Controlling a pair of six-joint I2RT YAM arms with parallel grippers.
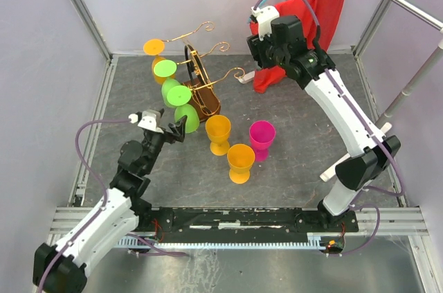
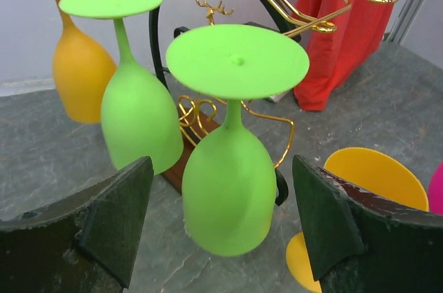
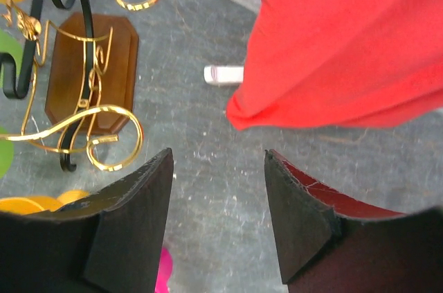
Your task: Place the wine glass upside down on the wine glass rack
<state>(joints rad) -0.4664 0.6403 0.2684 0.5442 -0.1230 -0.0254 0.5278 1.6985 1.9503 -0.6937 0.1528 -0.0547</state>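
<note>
Two open, empty grippers. Draw the left gripper (image 1: 173,128) straight back from the hung green glass (image 2: 228,196) without nudging its bowl; keep the right gripper (image 3: 219,161) aside.

Robotics lab test cell: pale wall panels (image 1: 41,37) in an aluminium frame (image 1: 82,10) enclose a grey surface (image 1: 291,168), with two cabled robot arms (image 1: 349,123) bolted at its edge.

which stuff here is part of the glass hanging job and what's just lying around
Job: rack; hung: near green glass, far green glass, hung orange glass; upright: back orange glass, front orange glass, pink glass.
Lying about: red cloth, small white item.
</note>
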